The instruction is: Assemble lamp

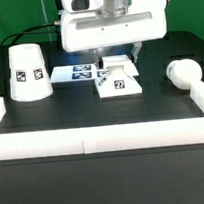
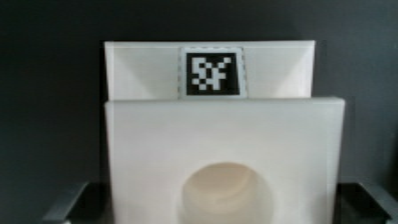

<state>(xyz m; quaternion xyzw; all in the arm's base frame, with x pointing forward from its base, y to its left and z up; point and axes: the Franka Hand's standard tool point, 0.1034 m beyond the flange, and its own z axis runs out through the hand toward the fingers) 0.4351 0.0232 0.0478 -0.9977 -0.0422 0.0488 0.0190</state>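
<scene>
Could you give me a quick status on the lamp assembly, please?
Gripper low over base, jaws either side of it, grip unclear. Shade and bulb loose, apart from base, neither fitted. Nothing blocking.

White lamp base (image 2: 222, 130) showing tag (image 2: 212, 72) and round hollow (image 2: 228, 195).

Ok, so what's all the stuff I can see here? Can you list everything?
shade: one, white cone with a tag, standing on the exterior view's left.
marker board: one, white with tags, flat between shade and base.
base: one, white square with a tag, mid-table.
bulb: one, white, lying on the exterior view's right.
table: one, black.
rim: one, white, on the table top.
arm: one, white, at the back.
hand: one, over the base.
</scene>
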